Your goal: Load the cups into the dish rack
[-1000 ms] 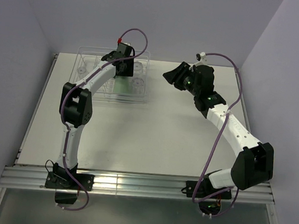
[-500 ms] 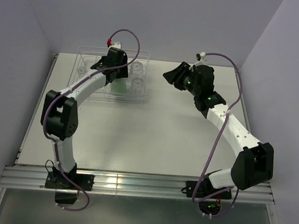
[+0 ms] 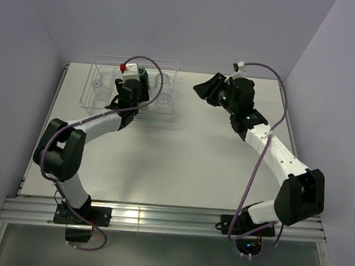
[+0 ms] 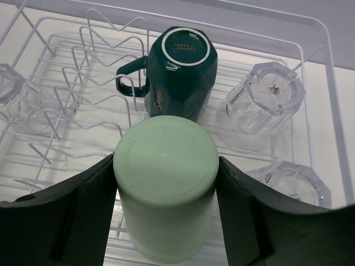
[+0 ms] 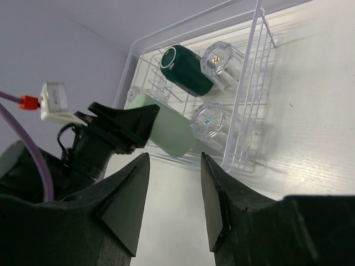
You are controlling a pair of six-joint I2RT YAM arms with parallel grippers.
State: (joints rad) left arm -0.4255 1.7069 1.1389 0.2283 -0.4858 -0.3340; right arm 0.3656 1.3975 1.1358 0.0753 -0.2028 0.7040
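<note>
1. Though the frame edge cuts it short, one left tumbler [image 4: 10, 91] sits at the left end of the dish rack [image 3: 99, 100], base toward the wrist camera.
2. One pale mint-green cup [image 4: 165, 194], front centre of the dish rack, base up and tilted, among the wire dividers.
3. The left gripper [image 4: 166, 166], over the front edge of the dish rack; its fingers [image 4: 83, 216] press both sides of the pale mint-green cup, grasping it.
4. One dark green mug [image 4: 180, 69], just behind the pale mint-green cup, upended, handle toward the rack's left end.
5. One far-right tumbler [image 4: 266, 100], right end of the dish rack, just beside the dark green mug, base showing.
6. One near-right tumbler [image 4: 288, 185], front right corner of the dish rack.
7. The right gripper [image 5: 175, 166], right of the dish rack and well apart, above the table [image 3: 181, 165]; jaws parted, nothing between them.
</note>
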